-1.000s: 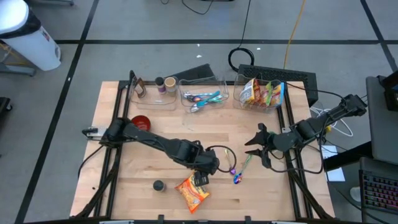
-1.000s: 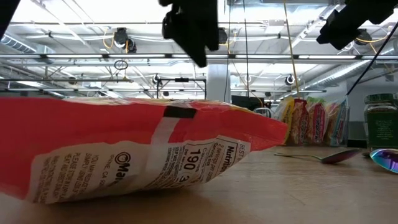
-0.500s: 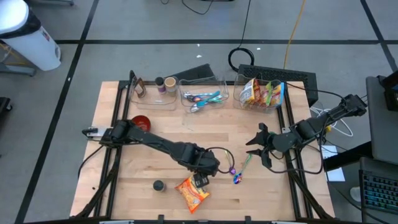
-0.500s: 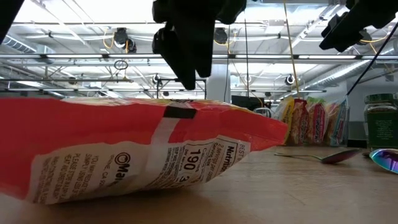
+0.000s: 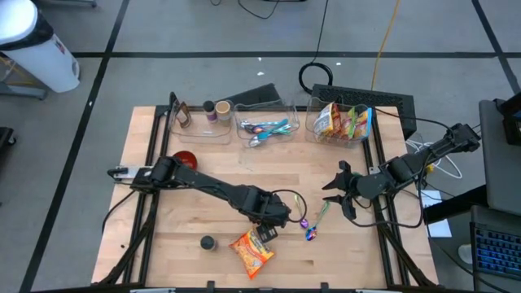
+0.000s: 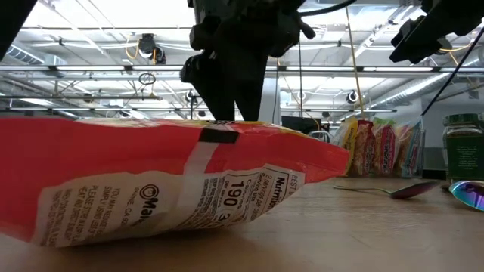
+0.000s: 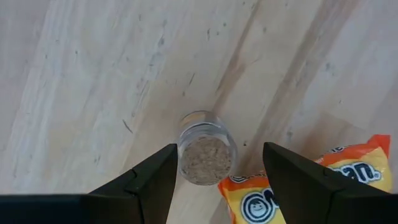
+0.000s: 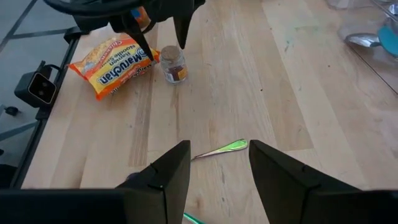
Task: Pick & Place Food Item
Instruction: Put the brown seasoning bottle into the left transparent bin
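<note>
bright, even overhead light; soft shadows; glaring skylights behind silhouetted arms

Both arms are dark, near-black, built of slim jointed links. The left arm (image 5: 203,185) carries a loop of black cable near its wrist. The right arm (image 5: 423,159) has thin cables trailing from its base. Each wrist view shows two matte black, angular fingers (image 7: 146,183).

Ramen packet (image 6: 174,181): "190", "Nutrit…", "Ma…" on back; "Maruchan" on front, right wrist view (image 8: 115,59).
</note>
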Available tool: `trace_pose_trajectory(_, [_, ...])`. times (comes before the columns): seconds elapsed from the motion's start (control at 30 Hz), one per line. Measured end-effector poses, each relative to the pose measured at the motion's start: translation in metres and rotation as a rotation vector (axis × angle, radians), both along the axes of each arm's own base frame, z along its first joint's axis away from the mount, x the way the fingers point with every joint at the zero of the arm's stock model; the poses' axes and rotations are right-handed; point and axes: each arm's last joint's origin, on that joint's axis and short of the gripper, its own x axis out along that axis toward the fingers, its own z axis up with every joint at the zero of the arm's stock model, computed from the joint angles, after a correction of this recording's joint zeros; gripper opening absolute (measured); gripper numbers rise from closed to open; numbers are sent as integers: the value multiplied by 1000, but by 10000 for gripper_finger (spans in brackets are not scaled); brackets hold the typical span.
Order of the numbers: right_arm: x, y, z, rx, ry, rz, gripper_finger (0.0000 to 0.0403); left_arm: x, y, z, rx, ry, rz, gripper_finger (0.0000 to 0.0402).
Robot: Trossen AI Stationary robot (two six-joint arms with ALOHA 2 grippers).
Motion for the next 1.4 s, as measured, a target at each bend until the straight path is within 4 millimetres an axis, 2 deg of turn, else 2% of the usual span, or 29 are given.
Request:
trace_pose_trajectory(0.3, [-1, -1, -2, -10, 20, 0, 155, 0, 0, -12, 14, 49, 6, 243])
trace_pose_trajectory(0.67, [-3, -1, -4, -26, 47, 2, 155, -10, 2, -37, -6, 124, 52, 243])
trace_pose_trajectory(1.0, [-3, -1, -4, -30, 46, 6, 155, 5, -2, -35, -52, -27, 41, 243])
trace_pose_trajectory(1.3, [-3, -2, -4, -35, 53, 7, 155, 5, 1, -35, -44, -22, 51, 243])
trace_pose_trajectory(1.4, [-4, -2, -5, -37, 60, 6, 155, 6, 3, -34, -43, -25, 55, 230])
